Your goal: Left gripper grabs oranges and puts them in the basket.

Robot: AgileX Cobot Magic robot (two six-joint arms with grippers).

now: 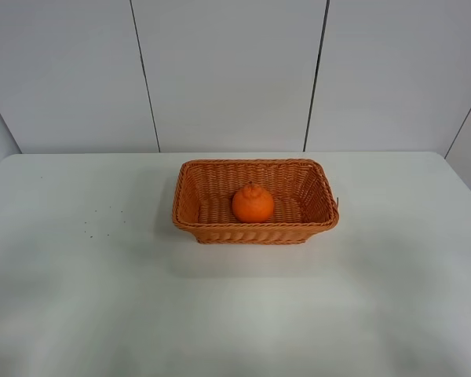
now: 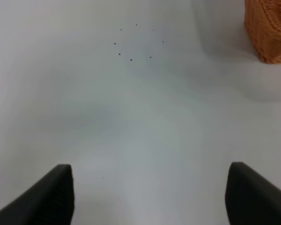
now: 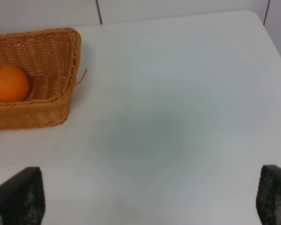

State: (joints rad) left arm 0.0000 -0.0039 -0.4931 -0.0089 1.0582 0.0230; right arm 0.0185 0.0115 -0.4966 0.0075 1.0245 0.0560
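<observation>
A plain lab: bare white table (image 1: 78,298) against grey panelled wall (image 1: 228,71).

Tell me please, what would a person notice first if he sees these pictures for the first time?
First, the bright orange sitting inside the woven basket, near the middle of the white table. Nothing else lies on the table except a few tiny dark specks to the basket's left. In the wrist views, the left claw and the right claw both stand wide open over bare table, holding nothing.
</observation>
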